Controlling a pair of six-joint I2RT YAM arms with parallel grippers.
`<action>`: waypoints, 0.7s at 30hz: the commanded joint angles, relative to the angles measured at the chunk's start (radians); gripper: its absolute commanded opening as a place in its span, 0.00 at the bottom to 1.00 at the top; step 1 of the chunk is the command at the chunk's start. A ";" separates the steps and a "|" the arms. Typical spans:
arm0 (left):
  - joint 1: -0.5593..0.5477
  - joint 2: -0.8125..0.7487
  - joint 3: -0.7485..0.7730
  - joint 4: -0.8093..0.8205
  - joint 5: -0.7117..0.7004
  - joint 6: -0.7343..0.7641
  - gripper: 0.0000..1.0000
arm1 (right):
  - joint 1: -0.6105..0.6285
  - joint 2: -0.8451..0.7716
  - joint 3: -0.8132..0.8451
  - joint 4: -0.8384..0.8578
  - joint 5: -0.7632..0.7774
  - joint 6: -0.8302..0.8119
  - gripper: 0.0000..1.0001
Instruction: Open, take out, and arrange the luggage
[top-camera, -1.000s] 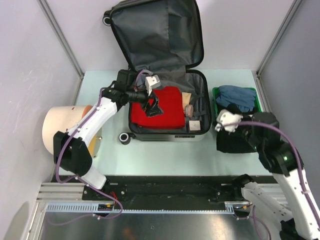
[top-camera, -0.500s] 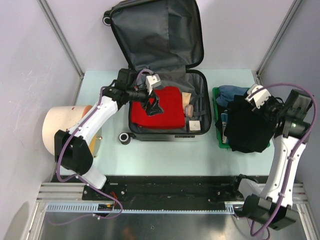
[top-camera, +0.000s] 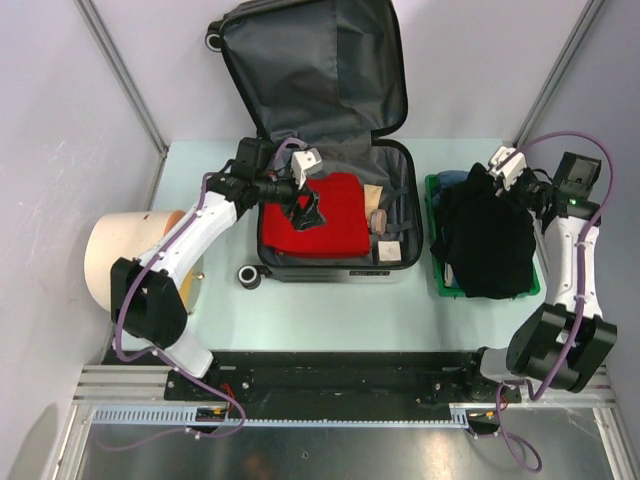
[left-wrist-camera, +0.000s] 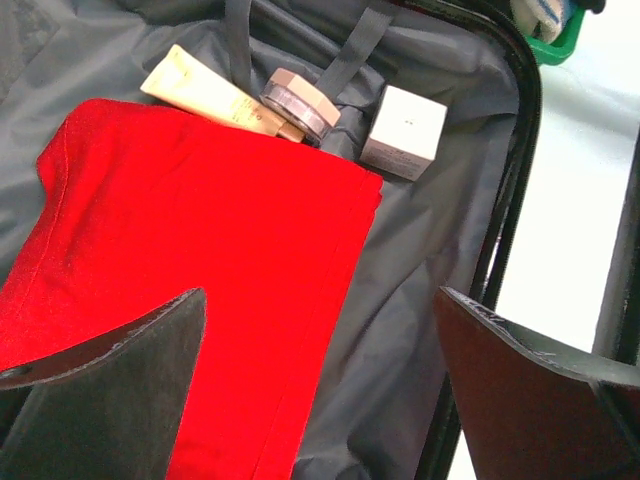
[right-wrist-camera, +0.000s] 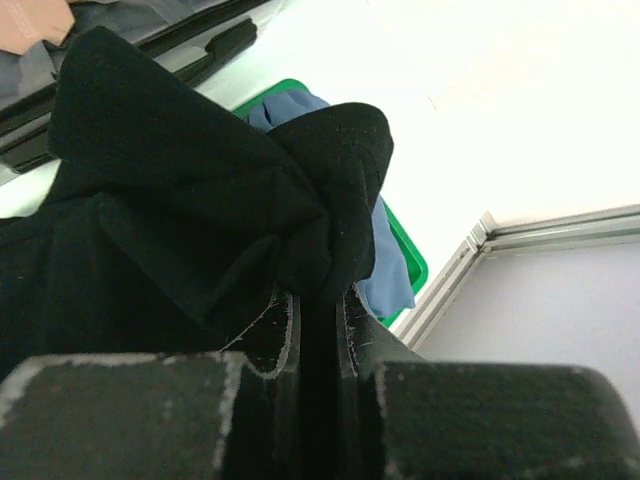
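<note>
The luggage (top-camera: 320, 80) lies open at the counter's far edge. The left tool (left-wrist-camera: 320, 330) gapes wide and empty over its red cloth (left-wrist-camera: 180, 230). The right tool (right-wrist-camera: 318, 330) pinches a black garment (top-camera: 488, 245) over the green bin (top-camera: 448, 291), mostly hiding what seems to be blue fabric (right-wrist-camera: 385, 250).

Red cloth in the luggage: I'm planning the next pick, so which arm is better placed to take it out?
Left. The left hand hovers open right over the red cloth; the right hand is shut on a black garment over the green bin.
</note>
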 joint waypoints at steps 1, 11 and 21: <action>0.005 0.025 0.033 0.002 -0.032 0.012 1.00 | 0.006 0.081 0.043 0.180 -0.048 0.003 0.00; 0.002 0.101 0.031 -0.020 -0.221 0.081 1.00 | 0.020 0.243 0.043 0.443 0.075 0.238 0.67; -0.011 0.104 0.001 -0.066 -0.223 0.271 0.98 | -0.043 0.175 0.140 0.333 0.052 0.554 0.82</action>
